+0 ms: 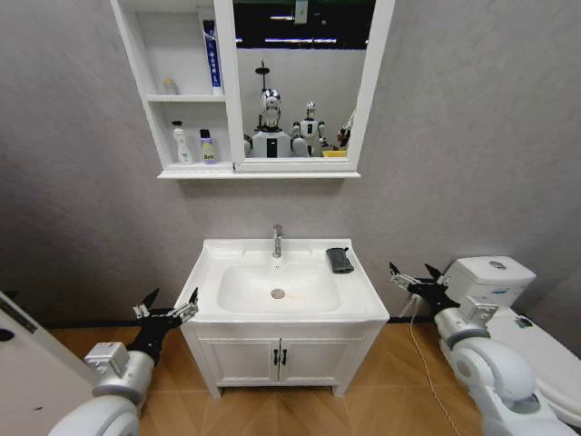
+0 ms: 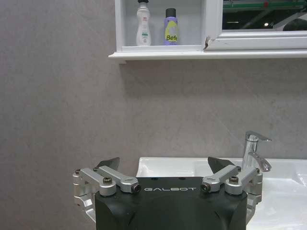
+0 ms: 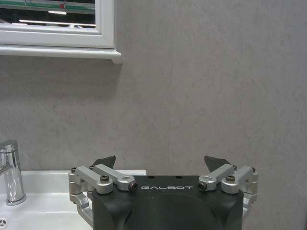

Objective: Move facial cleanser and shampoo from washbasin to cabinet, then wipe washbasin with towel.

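The left end effector [image 1: 169, 306] hovers wide apart and empty just off the near left corner of the washbasin [image 1: 211, 272], while the right end effector [image 1: 416, 276], equally spread and empty, hangs just off the basin's right edge, beside a white toilet [image 1: 495, 278]. The dark towel [image 1: 339, 260] lies folded on the basin's far right rim, right of the chrome tap [image 1: 277, 241]; the oval bowl holds nothing. On the wall above, the cabinet [image 1: 145, 54] left of the mirror [image 1: 304, 77] carries a white bottle [image 1: 182, 143] and a purple bottle [image 1: 208, 146] side by side on its lowest shelf, with a tall blue tube [image 1: 211, 56] standing on the shelf above.
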